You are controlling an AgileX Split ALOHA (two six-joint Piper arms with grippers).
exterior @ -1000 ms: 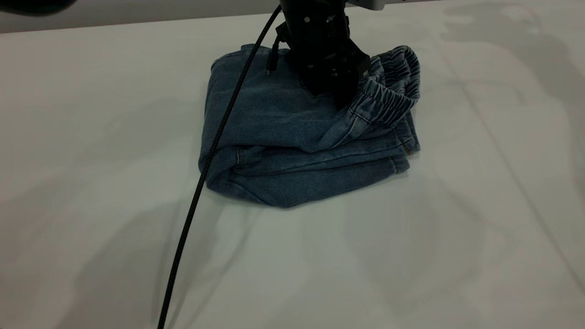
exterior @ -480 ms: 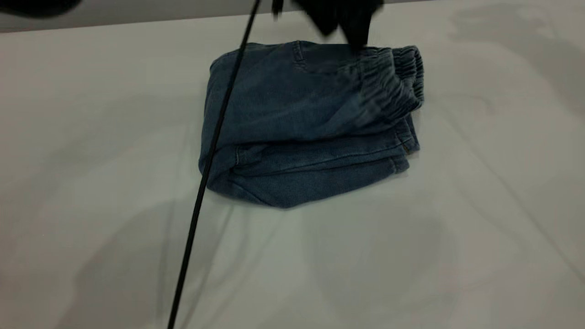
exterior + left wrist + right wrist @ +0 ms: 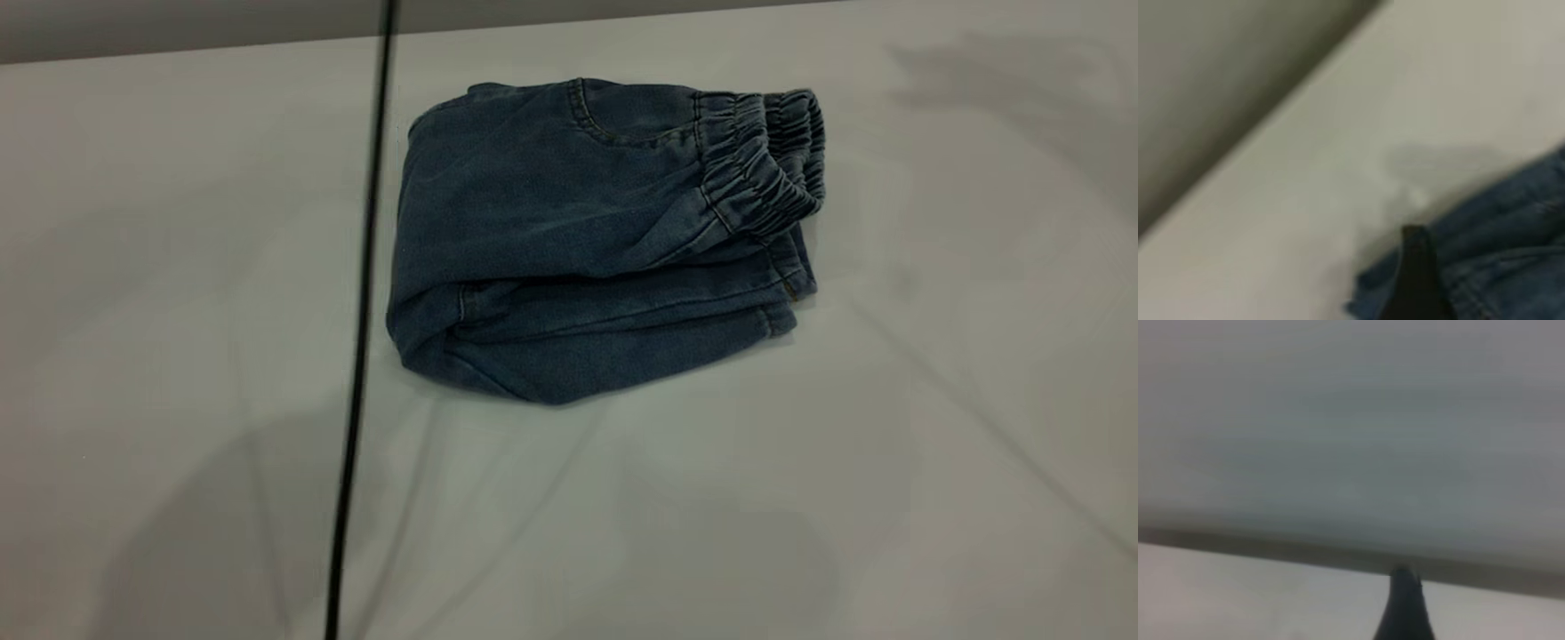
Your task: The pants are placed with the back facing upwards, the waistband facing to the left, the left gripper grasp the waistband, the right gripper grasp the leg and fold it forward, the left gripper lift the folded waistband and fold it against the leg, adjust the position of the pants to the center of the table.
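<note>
The pants [image 3: 569,231] lie folded into a compact blue denim bundle on the table [image 3: 800,498], a little behind its middle. The ruffled waistband [image 3: 765,169] rests on top at the bundle's right end, over the leg [image 3: 622,342], whose hem [image 3: 787,298] sticks out just below it. No gripper shows in the exterior view. In the left wrist view a dark part of my left gripper [image 3: 1415,280] hangs above denim [image 3: 1511,253] near the table's edge. The right wrist view shows a dark part of my right gripper [image 3: 1405,607] over bare table, away from the pants.
A black cable [image 3: 360,311] hangs across the exterior view just left of the pants. The table's far edge [image 3: 178,49] runs close behind the bundle. Bare tabletop stretches in front and to both sides.
The black left gripper, down on the waistband a second ago, has risen out of the exterior view. The waistband has dropped flat onto the bundle. The cable has swung left.
</note>
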